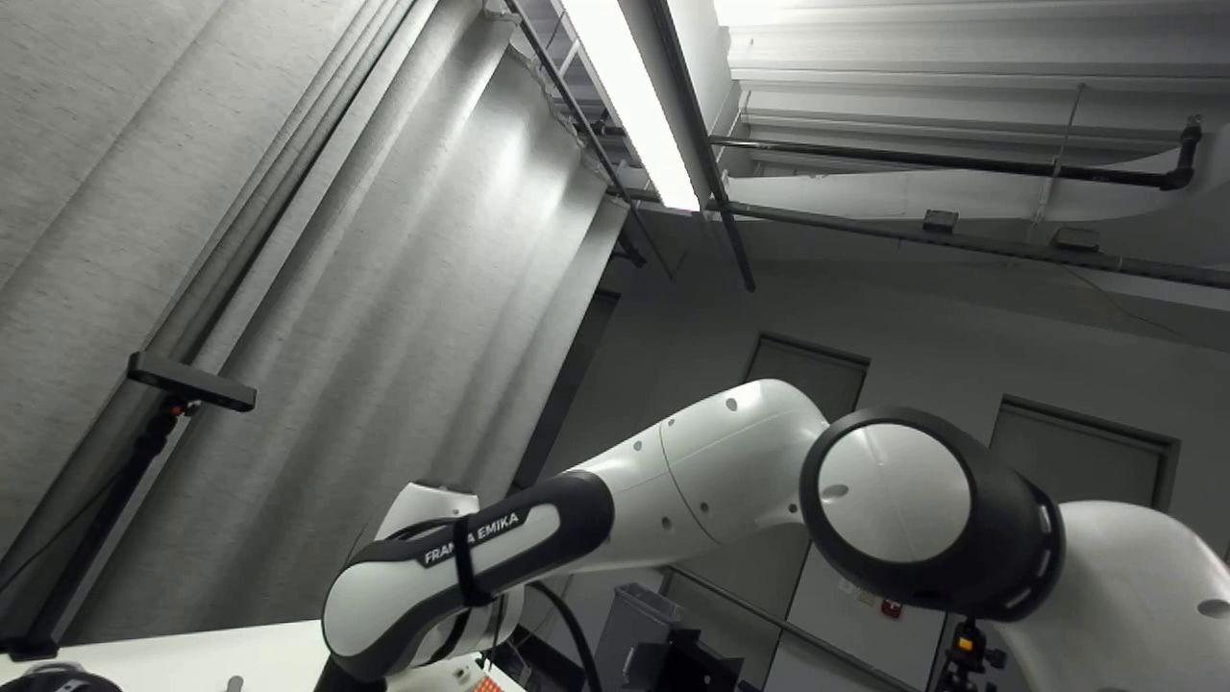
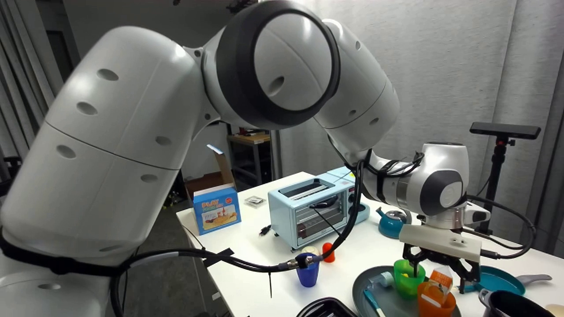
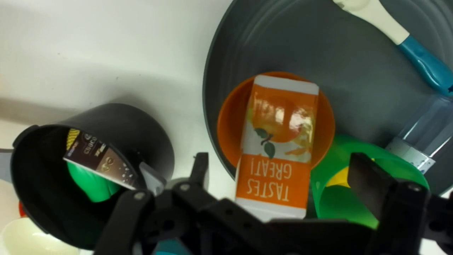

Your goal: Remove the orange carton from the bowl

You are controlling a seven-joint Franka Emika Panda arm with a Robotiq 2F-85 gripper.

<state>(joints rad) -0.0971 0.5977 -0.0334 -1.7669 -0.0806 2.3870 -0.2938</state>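
The orange and white carton (image 3: 277, 117) leans in the orange bowl (image 3: 230, 120), with its lower-picture end sticking out past the rim. In an exterior view, the carton (image 2: 442, 277) rises out of the cup-like orange bowl (image 2: 434, 304). The bowl stands on a dark grey plate (image 3: 269, 53). My gripper (image 3: 279, 166) is open and empty, with one finger on each side of the carton, apart from it. In an exterior view, the gripper (image 2: 439, 279) points down over the bowl. It is out of view in the remaining exterior view.
A green cup (image 3: 329, 198) with something yellow inside stands against the bowl, under one finger. A black pot (image 3: 141, 120) holding items is on the opposite side. A teal-handled utensil (image 3: 421, 60) and a clear container (image 3: 430, 124) lie on the plate. A toaster oven (image 2: 304, 211) stands farther back.
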